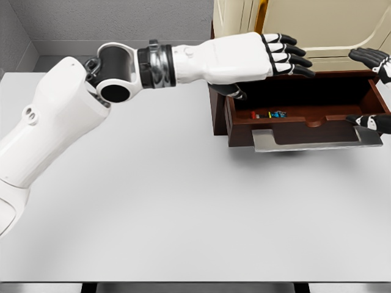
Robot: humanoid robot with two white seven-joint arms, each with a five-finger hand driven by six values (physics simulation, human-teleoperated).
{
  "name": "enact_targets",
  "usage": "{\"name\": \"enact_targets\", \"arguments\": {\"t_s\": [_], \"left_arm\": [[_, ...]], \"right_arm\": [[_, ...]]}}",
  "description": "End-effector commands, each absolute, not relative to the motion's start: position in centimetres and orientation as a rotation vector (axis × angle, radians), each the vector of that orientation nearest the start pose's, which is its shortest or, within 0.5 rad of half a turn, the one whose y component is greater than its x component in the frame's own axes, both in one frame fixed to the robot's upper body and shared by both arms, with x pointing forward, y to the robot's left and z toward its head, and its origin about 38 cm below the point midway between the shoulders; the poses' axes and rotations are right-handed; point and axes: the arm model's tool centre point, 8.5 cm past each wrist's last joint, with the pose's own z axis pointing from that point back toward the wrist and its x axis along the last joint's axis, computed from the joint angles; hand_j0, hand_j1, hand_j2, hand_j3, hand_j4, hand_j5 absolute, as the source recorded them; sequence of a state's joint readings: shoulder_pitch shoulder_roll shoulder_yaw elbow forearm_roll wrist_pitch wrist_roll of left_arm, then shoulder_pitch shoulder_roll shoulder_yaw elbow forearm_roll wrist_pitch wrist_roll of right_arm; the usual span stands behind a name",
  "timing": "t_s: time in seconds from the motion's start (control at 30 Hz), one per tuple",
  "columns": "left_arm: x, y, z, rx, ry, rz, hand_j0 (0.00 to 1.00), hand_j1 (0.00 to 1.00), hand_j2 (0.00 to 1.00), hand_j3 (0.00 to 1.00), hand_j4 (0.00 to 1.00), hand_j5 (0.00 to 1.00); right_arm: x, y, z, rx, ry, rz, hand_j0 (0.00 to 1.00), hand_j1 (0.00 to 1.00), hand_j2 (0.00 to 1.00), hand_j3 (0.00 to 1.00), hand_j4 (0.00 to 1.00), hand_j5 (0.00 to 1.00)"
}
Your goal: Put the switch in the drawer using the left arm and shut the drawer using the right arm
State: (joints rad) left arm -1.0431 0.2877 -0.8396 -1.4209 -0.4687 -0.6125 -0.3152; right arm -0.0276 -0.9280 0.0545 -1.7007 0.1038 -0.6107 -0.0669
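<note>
- I can read no text, label, brand, number or sign anywhere in my view.
- The small coloured thing in the drawer (pixel 305 113) is too tiny for me to make out any marking on it.
</note>
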Motion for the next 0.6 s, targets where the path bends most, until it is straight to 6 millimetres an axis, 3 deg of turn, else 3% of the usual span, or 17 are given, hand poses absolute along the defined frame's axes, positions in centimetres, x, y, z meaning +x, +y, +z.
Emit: {"name": "enact_targets", "arguments": {"t_s": [0.0, 0.13, 0.33, 0.57], "left_arm": [[43.2, 3.7, 34.4, -0.272, 2.231, 2.170, 1.00, 1.00, 1.00, 1.00, 1.00, 1.00], [41.4, 5.7, 33.9, -0.274, 2.201, 2.163, 1.00, 1.00, 1.00, 1.00, 1.00, 1.00], [40.5, 9.2, 33.6, -0.305, 2.235, 2.167, 1.00, 1.00, 1.00, 1.00, 1.00, 1.00], [41.5, 19.4, 31.3, -0.473, 2.306, 2.363, 1.00, 1.00, 1.00, 1.00, 1.00, 1.00]], "right_arm": [[34.1, -37.9, 27.0, -0.541, -2.107, 1.223, 1.00, 1.00, 1.00, 1.00, 1.00, 1.00], [33.6, -37.6, 26.7, -0.522, -2.098, 1.234, 1.00, 1.00, 1.00, 1.00, 1.00, 1.00], [33.3, -37.8, 27.4, -0.541, -2.123, 1.215, 1.00, 1.00, 1.00, 1.00, 1.00, 1.00], [33.3, -38.5, 28.2, -0.584, -2.140, 1.192, 1.00, 1.00, 1.00, 1.00, 1.00, 1.00]]}}
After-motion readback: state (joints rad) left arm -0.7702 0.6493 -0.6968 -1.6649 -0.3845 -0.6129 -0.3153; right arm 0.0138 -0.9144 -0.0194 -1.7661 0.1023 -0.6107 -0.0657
